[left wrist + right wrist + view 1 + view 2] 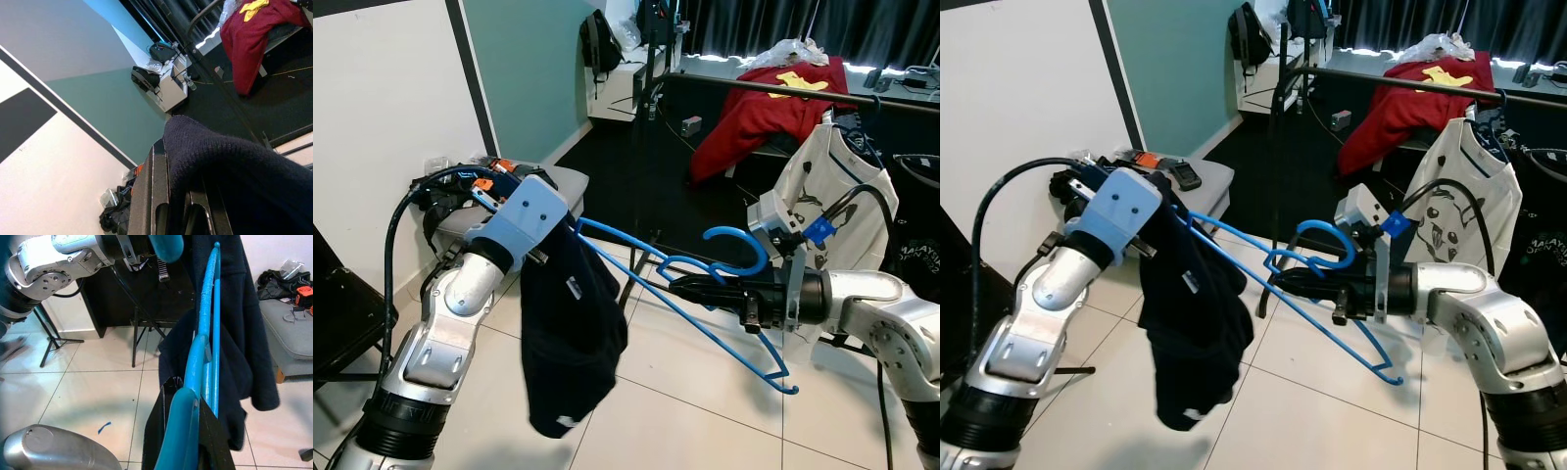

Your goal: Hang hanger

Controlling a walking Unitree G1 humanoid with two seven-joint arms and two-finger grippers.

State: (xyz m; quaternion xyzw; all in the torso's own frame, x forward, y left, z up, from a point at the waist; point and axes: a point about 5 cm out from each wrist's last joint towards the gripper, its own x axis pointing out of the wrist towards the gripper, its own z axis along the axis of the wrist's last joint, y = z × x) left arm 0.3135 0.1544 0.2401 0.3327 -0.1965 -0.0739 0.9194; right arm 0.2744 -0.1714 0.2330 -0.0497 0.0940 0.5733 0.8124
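Head views: blue hanger [705, 294] held level above the tiled floor [685, 411], right end effector [690, 286] clamped on its neck below the hook. Left end effector [1157, 238] grips a dark navy garment [1190, 333] draped off the hanger's far end. Clothes rail [783, 90] behind carries a black shirt [759, 113] and a white one [1459, 186].

Left wrist: navy knit over the fingers [151, 196], apparently pinched between them.

Right wrist: fingers [161, 431] closed on the blue hanger.

home room: clothes rail [773, 88] with garments, tiled floor [685, 392], ottoman [570, 181].
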